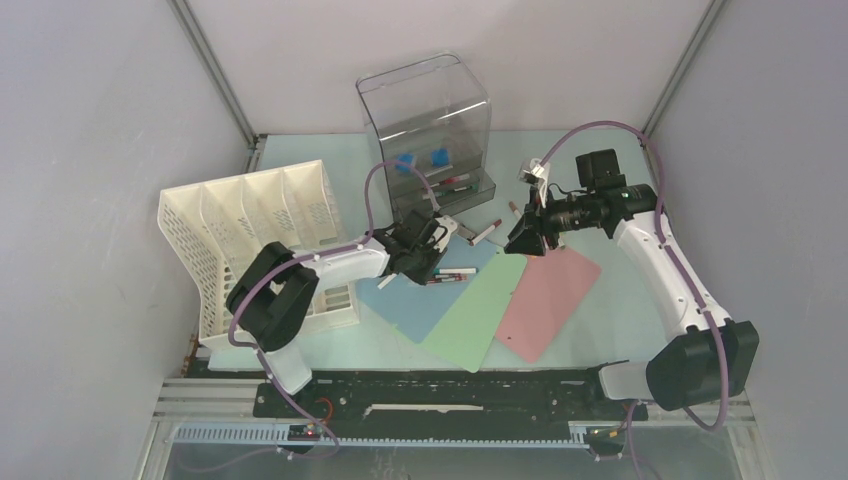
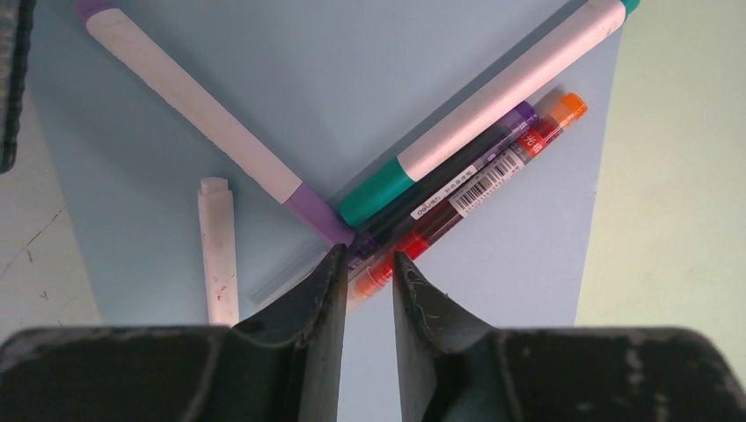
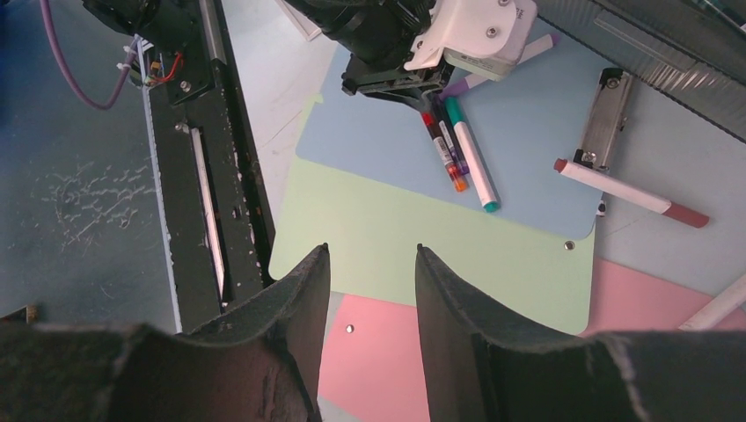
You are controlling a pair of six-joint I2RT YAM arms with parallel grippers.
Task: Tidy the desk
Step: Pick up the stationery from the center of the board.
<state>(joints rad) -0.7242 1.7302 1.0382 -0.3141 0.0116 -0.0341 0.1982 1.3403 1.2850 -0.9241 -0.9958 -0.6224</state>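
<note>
Surface (image 1: 590, 330): pale mint top filling the grey-walled bay, black rail along its near edge. It carries a white rack (image 1: 250, 230) at the left, a clear box (image 1: 425, 110) at the back, and three overlapping folders in the middle: blue (image 1: 400, 300), green (image 1: 480, 310), pink (image 1: 550, 300). Left claw (image 2: 365, 264) is low over the blue folder with its jaws narrow, the tips on either side of one end of a red pen (image 2: 479, 189). Cannot tell whether the pads press the pen. A purple pen (image 2: 457, 171) and a teal-capped marker (image 2: 501, 97) lie touching along the red pen. A purple-capped marker (image 2: 193, 105) angles in from the other side to form a V with them. A short white piece (image 2: 217, 255) lies just beside them on the folder's edge. Right claw (image 3: 369, 255) hangs above the green folder, jaws moderately apart with nothing between them. A brown-capped marker (image 3: 625, 189) lies on the surface past the blue folder's edge.
</note>
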